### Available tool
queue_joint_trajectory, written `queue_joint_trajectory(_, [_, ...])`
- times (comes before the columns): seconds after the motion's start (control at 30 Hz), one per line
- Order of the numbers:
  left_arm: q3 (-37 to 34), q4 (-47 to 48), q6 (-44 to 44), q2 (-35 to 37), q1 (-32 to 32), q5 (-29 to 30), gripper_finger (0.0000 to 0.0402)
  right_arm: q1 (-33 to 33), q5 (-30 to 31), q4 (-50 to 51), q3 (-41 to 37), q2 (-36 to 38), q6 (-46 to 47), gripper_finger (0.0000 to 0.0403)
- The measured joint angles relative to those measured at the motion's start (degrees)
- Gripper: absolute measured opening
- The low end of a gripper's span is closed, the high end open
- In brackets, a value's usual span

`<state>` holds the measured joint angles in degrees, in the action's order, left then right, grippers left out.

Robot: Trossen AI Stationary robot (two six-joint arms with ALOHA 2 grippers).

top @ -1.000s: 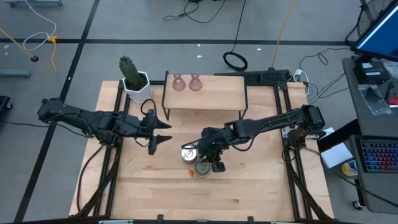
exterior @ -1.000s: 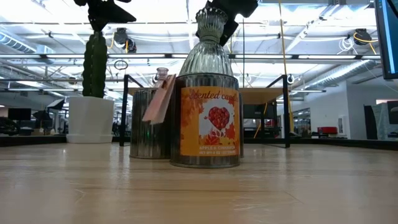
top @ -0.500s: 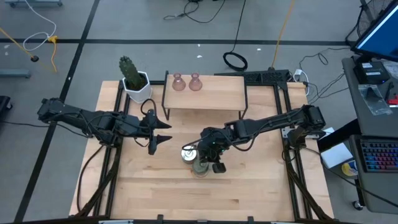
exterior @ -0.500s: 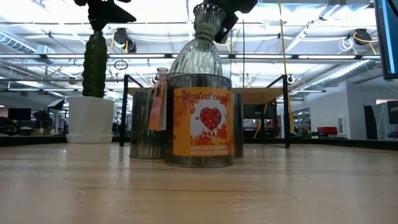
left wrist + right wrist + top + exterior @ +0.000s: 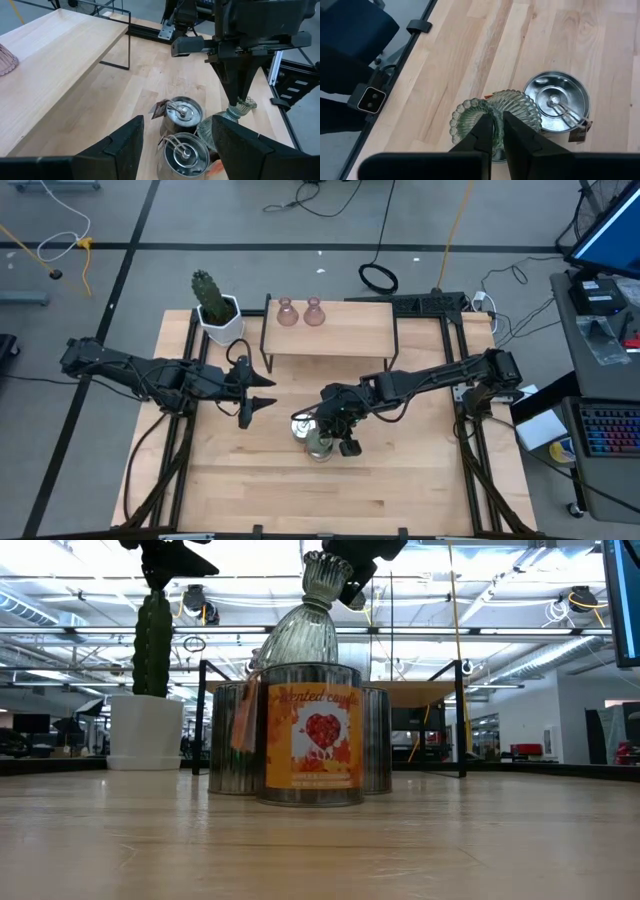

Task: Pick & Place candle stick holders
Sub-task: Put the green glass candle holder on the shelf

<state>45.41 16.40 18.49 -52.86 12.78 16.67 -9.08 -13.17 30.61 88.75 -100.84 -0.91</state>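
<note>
The pale wooden bench (image 5: 420, 480) stood on a grey floor. It carried two pink holders (image 5: 299, 312), two silver tins (image 5: 183, 112), one orange tin (image 5: 310, 745) and one cactus pot (image 5: 218, 316). The right pincer (image 5: 497, 131) pinched a green glass holder's (image 5: 304, 632) rim; the left pincer (image 5: 258, 393) hung open, empty.

Ribbed green glass holder (image 5: 300, 635); shiny metal tins (image 5: 184, 111); matt wood table (image 5: 400, 490).

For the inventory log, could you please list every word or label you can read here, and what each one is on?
"...ented can...", partly cut off: top of the orange label on the front tin.
Small line under the red heart on that label: too small to read.
Tag hanging beside the tin: no readable text.
Nothing else is legible.
</note>
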Motion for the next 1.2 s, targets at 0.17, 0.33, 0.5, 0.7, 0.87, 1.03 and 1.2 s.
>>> queue_joint_trajectory(0.17, [0.0, -0.03, 0.18, 0.0, 0.0, 0.0, 0.0234, 0.0, -0.07, -0.16, 0.01, 0.0, 0.04, 0.0018])
queue_joint_trajectory(0.33, [0.0, -0.58, 2.62, 0.0, 0.0, -0.02, 0.0235, 0.0, -0.13, -0.5, 0.02, 0.0, 0.13, 0.0018])
queue_joint_trajectory(0.5, [0.0, -2.63, 5.65, 0.0, 0.01, -0.04, 0.0234, 0.0, -0.37, -1.42, 0.07, 0.75, 0.18, 0.0017])
queue_joint_trajectory(0.7, [0.0, -3.9, 5.48, -0.02, 0.01, -0.09, 0.0234, 0.09, -0.39, -3.19, 0.26, 2.49, 0.42, 0.0017])
queue_joint_trajectory(0.87, [0.0, -4.63, 5.68, -0.02, 0.07, -0.15, 0.0235, 0.09, -0.36, -2.12, 0.12, 2.97, 0.58, 0.0017])
queue_joint_trajectory(1.03, [0.0, -6.28, 7.08, -0.88, 0.43, -1.38, 0.0234, 0.11, -0.39, -1.69, 0.13, 3.04, 0.53, 0.0017])
queue_joint_trajectory(1.2, [0.02, -11.36, 5.82, -6.07, 2.67, -3.14, 0.0234, 0.75, -0.48, -2.03, 0.13, 3.04, 0.46, 0.0017])
